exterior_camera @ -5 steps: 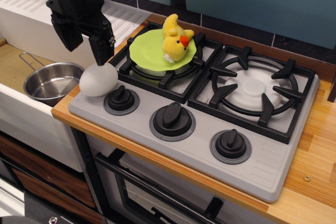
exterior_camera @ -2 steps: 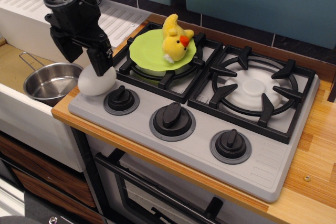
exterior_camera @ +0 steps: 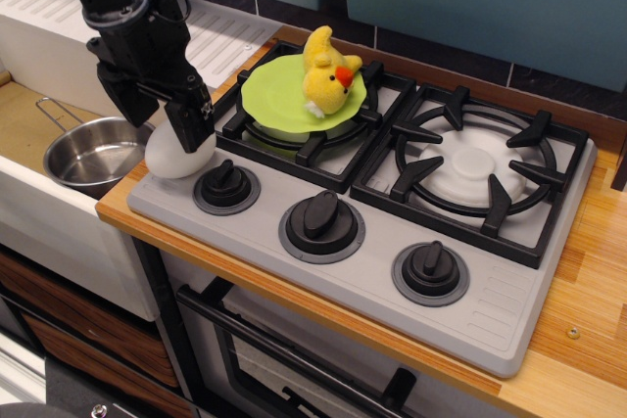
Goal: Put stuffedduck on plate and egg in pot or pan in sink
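Note:
The yellow stuffedduck (exterior_camera: 326, 72) lies on the lime-green plate (exterior_camera: 272, 95), which rests on the left burner grate. The white egg (exterior_camera: 167, 162) sits on the stove's front left corner, next to the left knob. My black gripper (exterior_camera: 162, 127) has come down over the egg with its fingers spread, one finger (exterior_camera: 191, 124) in front of the egg's top and the other on its far left side. The jaws stand open around the egg. The steel pot (exterior_camera: 93, 154) stands empty in the sink (exterior_camera: 24, 124), just left of the egg.
Three black knobs (exterior_camera: 321, 214) line the stove front. The right burner (exterior_camera: 480, 168) has a white disc and a black grate. A ribbed white drainboard (exterior_camera: 220, 36) lies behind the gripper. A wooden counter (exterior_camera: 588, 281) runs on the right.
My gripper has moved down, so its fingers now straddle the top of the egg. The egg, duck, plate and pot have not moved.

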{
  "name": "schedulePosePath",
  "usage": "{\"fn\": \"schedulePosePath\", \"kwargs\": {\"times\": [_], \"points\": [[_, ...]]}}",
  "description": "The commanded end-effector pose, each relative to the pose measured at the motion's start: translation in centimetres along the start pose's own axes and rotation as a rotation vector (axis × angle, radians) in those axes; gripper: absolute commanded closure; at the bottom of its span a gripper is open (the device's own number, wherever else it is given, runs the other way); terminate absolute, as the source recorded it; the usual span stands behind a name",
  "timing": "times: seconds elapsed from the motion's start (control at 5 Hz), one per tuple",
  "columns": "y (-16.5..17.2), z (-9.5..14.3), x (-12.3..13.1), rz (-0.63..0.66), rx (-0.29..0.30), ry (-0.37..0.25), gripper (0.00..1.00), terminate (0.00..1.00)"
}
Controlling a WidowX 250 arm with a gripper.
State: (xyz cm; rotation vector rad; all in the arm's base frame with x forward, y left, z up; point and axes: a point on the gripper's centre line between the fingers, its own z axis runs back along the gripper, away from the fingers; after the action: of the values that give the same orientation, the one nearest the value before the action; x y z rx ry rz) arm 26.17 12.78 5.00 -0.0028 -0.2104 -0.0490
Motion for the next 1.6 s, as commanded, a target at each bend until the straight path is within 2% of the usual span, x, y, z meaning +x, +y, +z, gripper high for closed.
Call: {"fn": "schedulePosePath", "kwargs": {"times": [0.0, 0.6, 0.8, 1.0, 1.4], "points": [[0.1, -0.1, 0.5, -0.012, -0.002, -0.035, 0.00, 0.00], [-0.2, -1.3, 0.4, -0.005, -0.039, -0.043, 0.00, 0.00], [-0.4, -1.1, 0.5, 0.001, -0.028, -0.021, 1.00, 0.00], [-0.4, 0.1, 0.4, -0.004, -0.034, 0.005, 1.00, 0.00], [0.4, 2.0, 0.4, -0.058, -0.038, 0.005, 1.00, 0.00]]}}
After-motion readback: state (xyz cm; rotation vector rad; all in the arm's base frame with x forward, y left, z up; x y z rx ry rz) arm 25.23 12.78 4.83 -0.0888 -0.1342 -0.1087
